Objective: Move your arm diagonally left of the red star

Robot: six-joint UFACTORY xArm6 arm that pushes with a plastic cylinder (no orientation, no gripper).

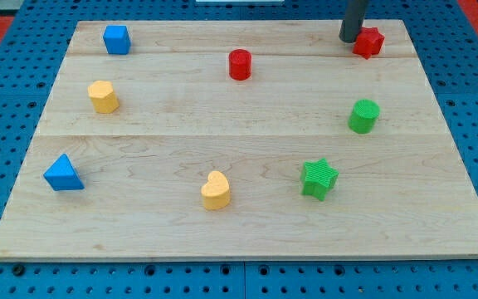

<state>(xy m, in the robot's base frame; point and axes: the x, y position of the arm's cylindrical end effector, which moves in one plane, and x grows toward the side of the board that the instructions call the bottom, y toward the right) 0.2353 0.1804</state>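
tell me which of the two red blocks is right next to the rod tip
The red star at the view's top right: my tip sits just to its left. The red cylinder stands well apart, further left.

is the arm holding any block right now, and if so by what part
Nothing is held: the arm has no gripper. My tip sits at the left edge of the red star, near the view's top right; whether they touch cannot be told.

my tip (351,39) touching left side of red star (369,41), view's top right of board (239,133); red cylinder (239,64) left of them; green cylinder (363,115) below star; green star (319,178) lower, yellow heart (216,190) to its left
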